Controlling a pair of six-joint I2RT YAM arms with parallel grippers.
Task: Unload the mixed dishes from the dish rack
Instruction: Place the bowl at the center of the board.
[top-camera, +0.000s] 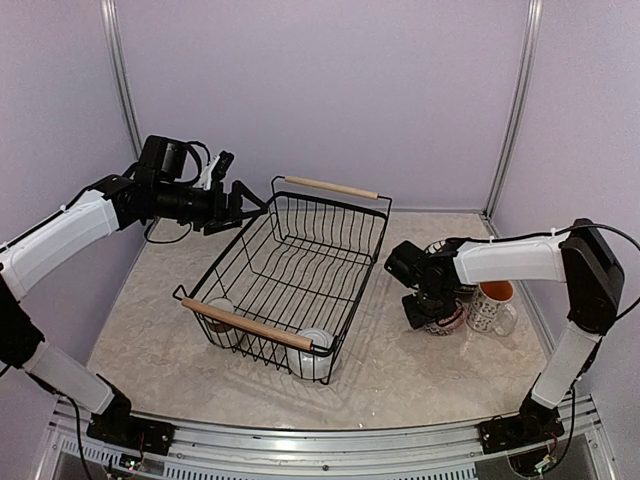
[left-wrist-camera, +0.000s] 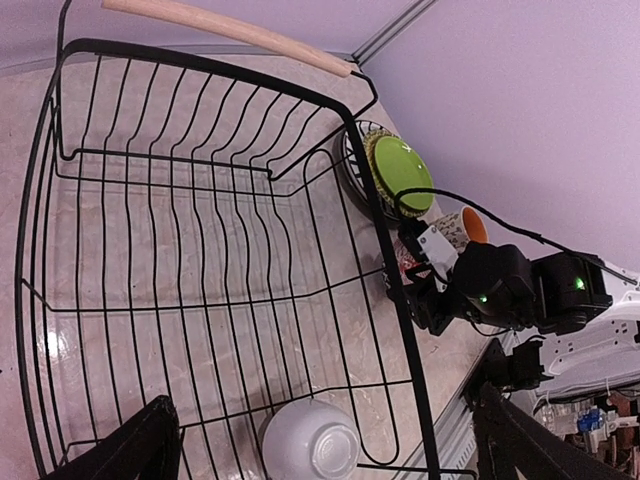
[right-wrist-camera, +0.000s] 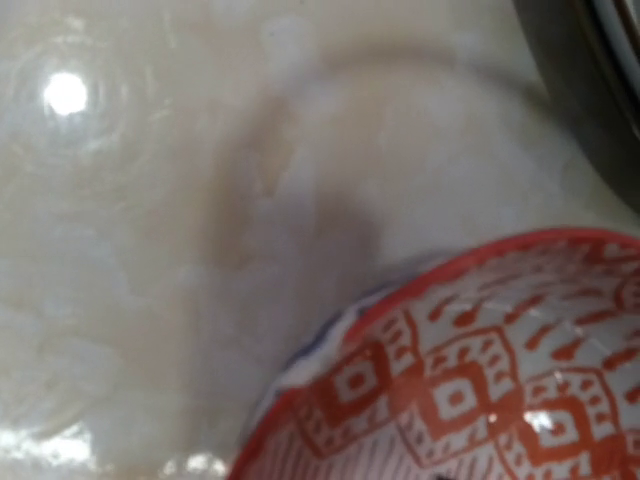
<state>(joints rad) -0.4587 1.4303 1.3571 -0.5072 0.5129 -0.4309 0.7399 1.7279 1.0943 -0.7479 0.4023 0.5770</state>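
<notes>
- The right end effector (top-camera: 425, 308) hangs low over the tabletop (top-camera: 380, 370), just right of the dish rack (left-wrist-camera: 403, 330) and outside it.
- A red-and-white patterned bowl (right-wrist-camera: 470, 390) sits directly under it, upright on the tabletop. The views do not show whether the fingers touch the bowl, but they stand about half open.
- An orange-lined white mug (top-camera: 492, 306) stands upright just to the right of that bowl.
- Behind the right end effector, a lime green plate (left-wrist-camera: 400, 172) lies on a black-and-white striped plate (left-wrist-camera: 351, 160), close beside the rack's far right corner.
- The left end effector (top-camera: 238, 203) hovers above the rack's far left corner. Its fingers (left-wrist-camera: 140, 450) are spread wide, with nothing between them.
- Inside the rack, a white bowl (left-wrist-camera: 310, 440) lies upside down at the near right corner, by the near wooden handle (top-camera: 258, 327).
- A second pale dish (top-camera: 222, 322) sits at the near left corner, partly hidden by that handle. I cannot tell what kind it is.
</notes>
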